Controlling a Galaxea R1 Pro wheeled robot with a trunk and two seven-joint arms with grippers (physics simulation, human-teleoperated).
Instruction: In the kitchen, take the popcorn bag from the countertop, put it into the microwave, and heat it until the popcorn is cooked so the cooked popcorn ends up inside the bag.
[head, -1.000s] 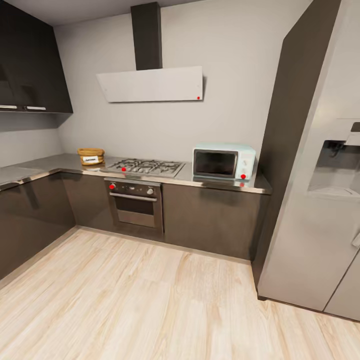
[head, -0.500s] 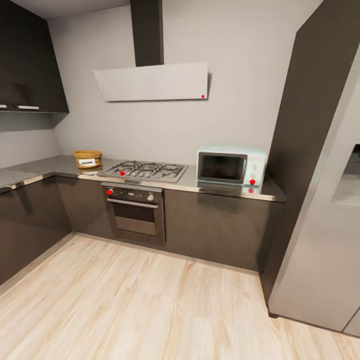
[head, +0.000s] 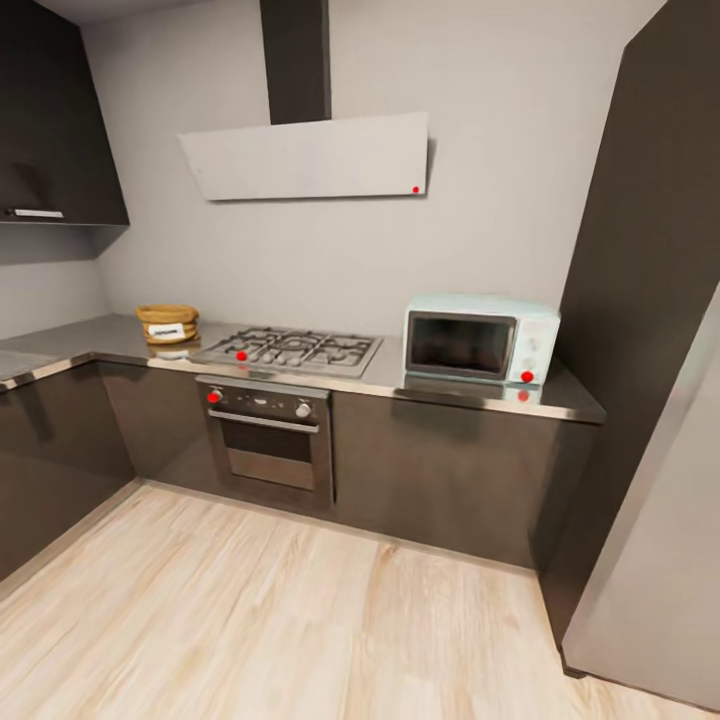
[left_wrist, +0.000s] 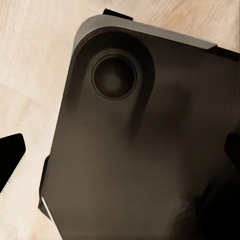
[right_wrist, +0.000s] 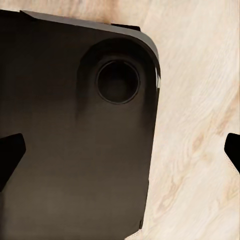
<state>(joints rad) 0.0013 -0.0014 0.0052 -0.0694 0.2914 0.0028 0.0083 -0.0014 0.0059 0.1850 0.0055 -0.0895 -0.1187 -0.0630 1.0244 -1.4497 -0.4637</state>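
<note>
Grey countertop, white-labelled popcorn bag left, mint microwave right, label unreadable, claw states untellable

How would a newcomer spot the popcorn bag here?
Find the steel gas hob under the range hood. On the countertop just left of it sits the popcorn bag, a squat tan sack with a rolled rim and white label, far smaller than the mint microwave.

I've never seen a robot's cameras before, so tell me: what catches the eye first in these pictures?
The pale mint microwave stands out at the right end of the grey countertop, its door closed. At the far left of the countertop sits the small brown popcorn bag, with the steel hob between them and a flat range hood above it.
</note>
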